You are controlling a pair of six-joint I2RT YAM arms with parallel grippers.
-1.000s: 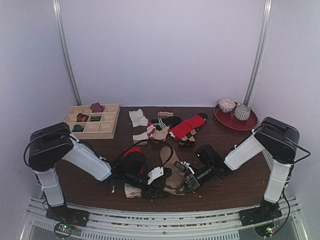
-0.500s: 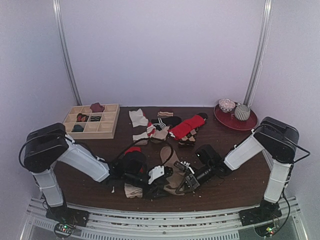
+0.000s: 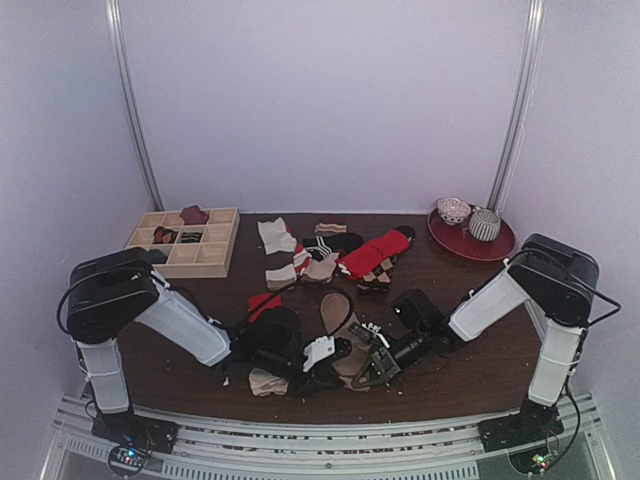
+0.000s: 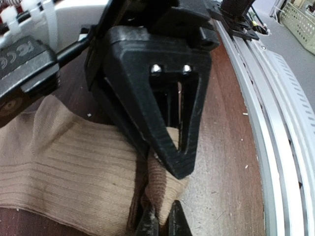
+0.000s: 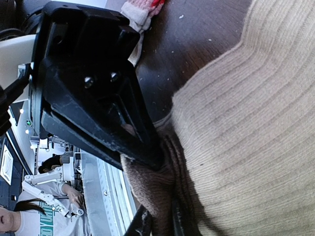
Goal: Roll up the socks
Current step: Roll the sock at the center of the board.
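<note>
My left gripper (image 4: 160,223) is closed tight, pinching a raised fold of the tan sock (image 4: 74,167) near the front edge of the table (image 4: 221,162). My right gripper (image 5: 158,222) meets it tip to tip, its fingers nearly together on the same bunched fold. Both sets of fingertips are cut off at the bottom of the wrist views. From above, my left arm (image 3: 185,325) covers most of the red sock (image 3: 264,303); only a red patch shows.
</note>
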